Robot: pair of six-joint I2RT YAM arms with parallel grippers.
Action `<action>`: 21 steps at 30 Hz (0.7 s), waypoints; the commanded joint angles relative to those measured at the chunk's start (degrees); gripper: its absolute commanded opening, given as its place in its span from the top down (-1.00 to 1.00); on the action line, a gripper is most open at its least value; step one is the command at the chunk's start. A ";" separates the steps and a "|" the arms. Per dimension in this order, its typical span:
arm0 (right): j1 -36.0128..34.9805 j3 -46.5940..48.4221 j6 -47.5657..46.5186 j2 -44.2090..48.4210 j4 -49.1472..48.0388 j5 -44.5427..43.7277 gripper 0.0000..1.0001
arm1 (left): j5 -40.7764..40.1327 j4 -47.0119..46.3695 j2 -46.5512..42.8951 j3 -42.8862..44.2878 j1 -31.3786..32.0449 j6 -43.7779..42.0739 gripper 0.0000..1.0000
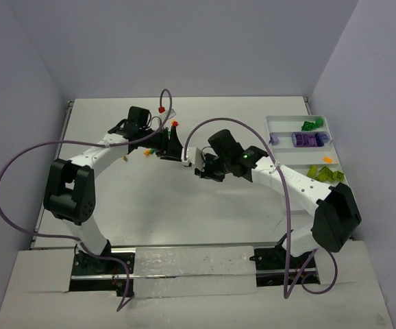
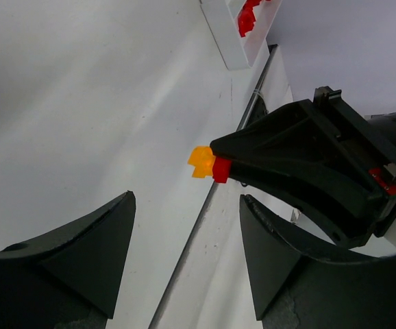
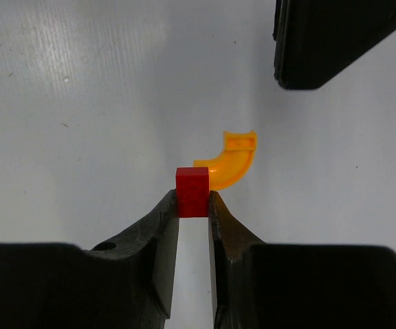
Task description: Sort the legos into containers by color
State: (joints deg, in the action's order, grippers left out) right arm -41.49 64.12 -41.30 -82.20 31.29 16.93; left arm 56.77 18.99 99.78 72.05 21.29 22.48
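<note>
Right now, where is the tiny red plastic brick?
In the right wrist view, the tiny red plastic brick is pinched at the tips of the right gripper, with a curved orange plastic piece touching its far side.

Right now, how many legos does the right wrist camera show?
2: a red brick in the right gripper, an orange curved piece just beyond it. Others may be hidden.

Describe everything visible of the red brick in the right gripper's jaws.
The red brick is small, squarish, solid-red plastic. The right gripper pinches its two sides with the very tips of its jaws. An orange curved piece touches its far side, seemingly attached. It appears lifted clear of the table.
</note>
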 commanded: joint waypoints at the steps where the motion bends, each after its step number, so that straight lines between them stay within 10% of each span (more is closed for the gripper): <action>1: -0.08 1.70 1.05 1.79 -0.19 0.11 1.00 | -0.51 -2.50 1.52 3.07 2.22 1.36 -0.40; 21: -0.17 3.53 1.23 1.34 0.18 -0.18 1.00 | -2.34 2.49 6.21 7.89 7.07 -1.32 -0.02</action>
State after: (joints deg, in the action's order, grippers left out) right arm -41.50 64.92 -40.52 -82.19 31.42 16.97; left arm 53.95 20.49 105.00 77.05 27.83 21.89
